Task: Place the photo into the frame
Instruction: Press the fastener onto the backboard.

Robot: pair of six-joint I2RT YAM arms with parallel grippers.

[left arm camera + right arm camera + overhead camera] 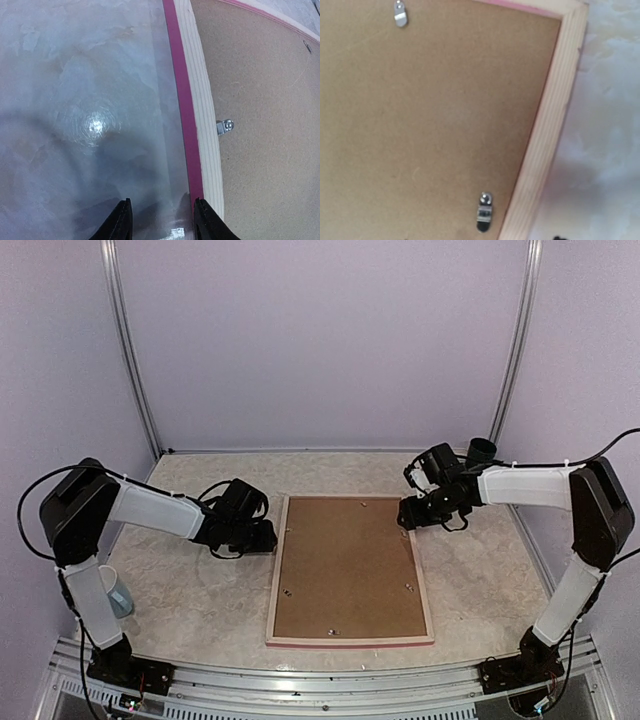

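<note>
We see the frame [277,570] face down on the table [200,590] | our left gripper [161,207] half open, empty, beside its edge | right gripper [412,512]: we cannot tell

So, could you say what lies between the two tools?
The frame, back up, its brown board showing, lies between the left tool and right tool; see the top view.

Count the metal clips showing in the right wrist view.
2. One clip sits top left on the brown backing board; the other clip is at the bottom, beside the pale rail of the frame. More may lie outside this view.
</note>
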